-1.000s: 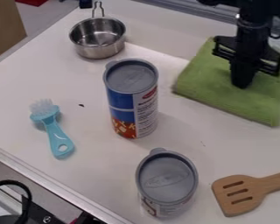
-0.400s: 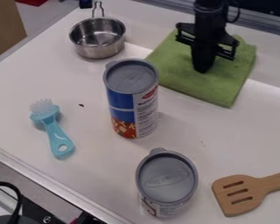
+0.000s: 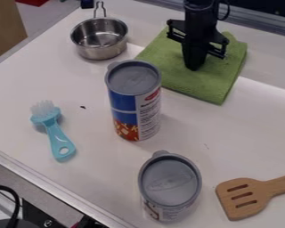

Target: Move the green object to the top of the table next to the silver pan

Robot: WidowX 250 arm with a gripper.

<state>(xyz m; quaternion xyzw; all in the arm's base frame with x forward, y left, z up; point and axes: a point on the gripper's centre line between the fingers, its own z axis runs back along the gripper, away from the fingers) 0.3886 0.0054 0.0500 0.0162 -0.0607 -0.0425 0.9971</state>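
Observation:
My gripper (image 3: 193, 67) points down at the upper right, its tip on the middle of the green cloth (image 3: 210, 87). The cloth lies flat on the white table (image 3: 252, 129), with its lower left part behind the tall can. To the cloth's left stands the silver pan (image 3: 99, 39), its handle pointing to the top edge; a narrow strip of table separates the two. How the fingers stand is hidden by the gripper's own dark body.
A tall blue can (image 3: 135, 100) stands just below the pan and cloth. A second grey-lidded can (image 3: 169, 186) is at the bottom, with a wooden spatula (image 3: 246, 196) to its right. The blue brush (image 3: 54, 129) lies at the left.
The gripper and the green cloth have moved together to the left, closer to the silver pan. The cans, brush, spatula and pan have stayed put.

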